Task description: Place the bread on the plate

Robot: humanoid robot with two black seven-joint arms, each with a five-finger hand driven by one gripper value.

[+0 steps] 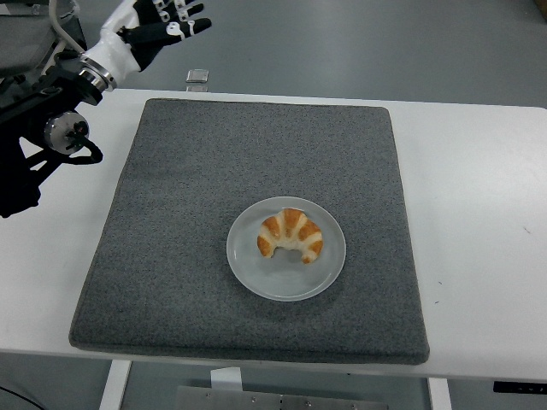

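Grey mat point(256, 171): bread point(291, 235) on plate point(256, 273); left hand point(158, 26) cropped at top.

One croissant-shaped bread point(291, 236) lies on one translucent plate point(256, 273). One grey mat point(171, 222) covers one white table point(479, 239). One robot hand, the left hand point(158, 26), is visible. One small square object point(197, 77) sits beyond the table's far edge.
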